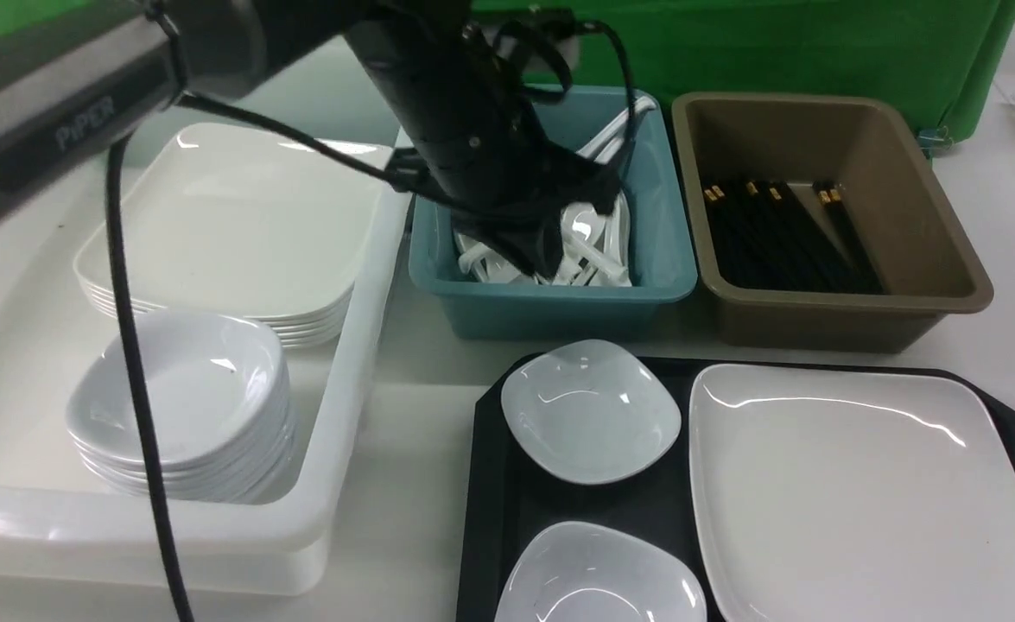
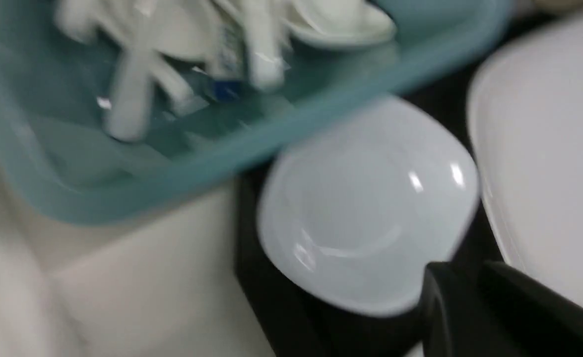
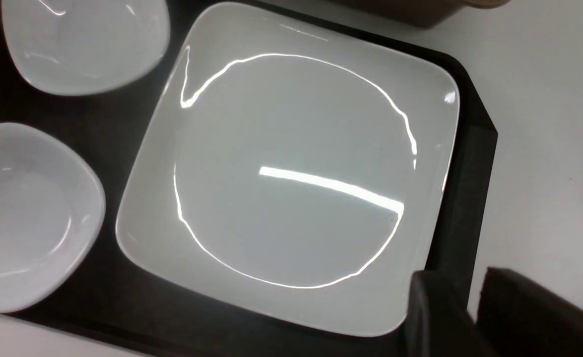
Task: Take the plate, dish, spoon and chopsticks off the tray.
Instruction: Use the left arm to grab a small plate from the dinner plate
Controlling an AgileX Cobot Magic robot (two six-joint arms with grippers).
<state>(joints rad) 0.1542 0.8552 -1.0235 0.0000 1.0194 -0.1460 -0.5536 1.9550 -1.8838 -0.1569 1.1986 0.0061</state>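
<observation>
Over the teal tub (image 1: 550,302), left tool (image 1: 542,255) moves high above the white spoons (image 1: 593,242), fingers together, nothing gripped. Tray (image 1: 490,484) carries the plate (image 1: 853,492) on its right side, far dish (image 1: 591,410) and near dish (image 1: 598,574) on its left. The chopsticks (image 1: 783,233) lie in the brown tub (image 1: 948,285). Right tool (image 3: 475,292) is above the plate's corner, fingers part open, empty.
</observation>
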